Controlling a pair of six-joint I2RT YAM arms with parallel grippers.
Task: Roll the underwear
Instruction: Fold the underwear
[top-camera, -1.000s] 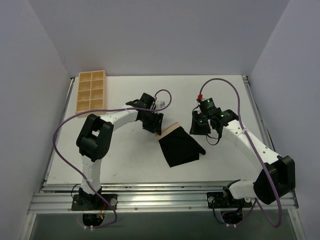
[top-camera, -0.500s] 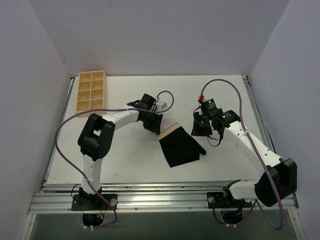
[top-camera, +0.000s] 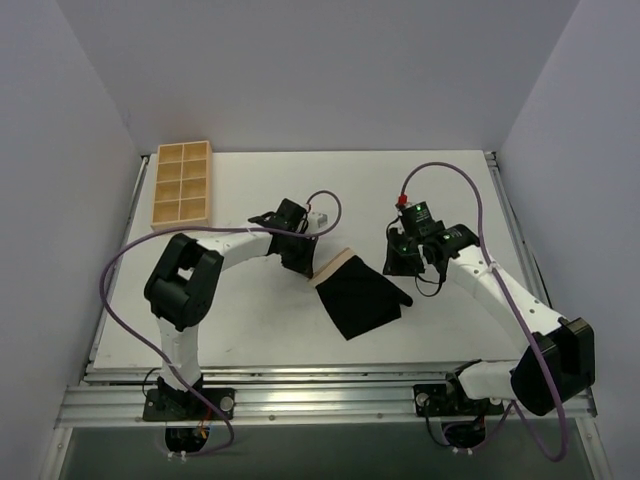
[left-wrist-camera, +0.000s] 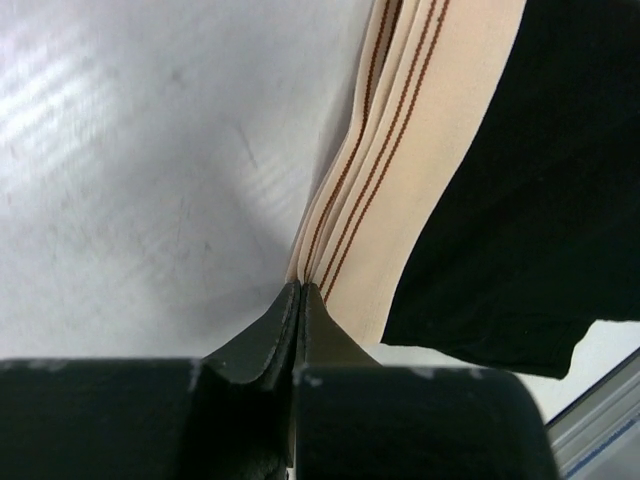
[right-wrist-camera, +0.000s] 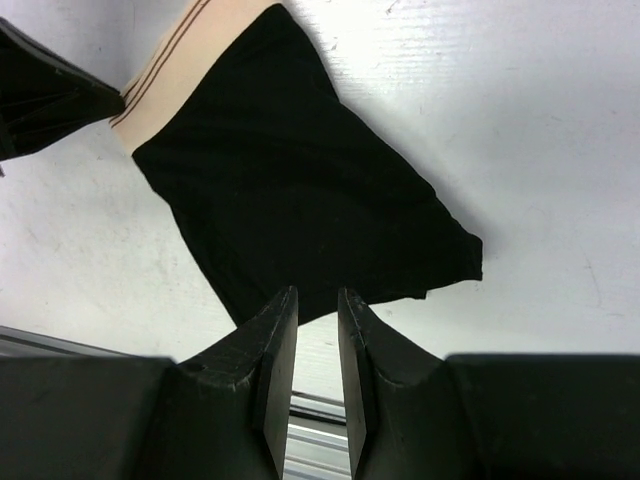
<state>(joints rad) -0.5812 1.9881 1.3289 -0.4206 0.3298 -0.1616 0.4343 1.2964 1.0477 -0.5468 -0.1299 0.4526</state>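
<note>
It was a robotics lab test cell: a white tabletop (top-camera: 250, 335) boxed in by plain grey walls (top-camera: 300, 70), with an aluminium rail frame (top-camera: 320, 400) at its near edge carrying the bolted white left arm (top-camera: 225, 243) and right arm (top-camera: 500, 290), both trailing purple cables (top-camera: 102, 290).

I've swung the left tool (top-camera: 304, 262) in against the underwear (top-camera: 360, 298) and closed its jaws on the tan waistband (left-wrist-camera: 400, 190) corner, and the cloth has shifted slightly.

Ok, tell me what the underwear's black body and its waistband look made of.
Body of the underwear: soft matte black fabric, likely a knit, lying limp and flat. Its waistband: beige woven elastic, probably, with thin brown stitched lines along it.
</note>
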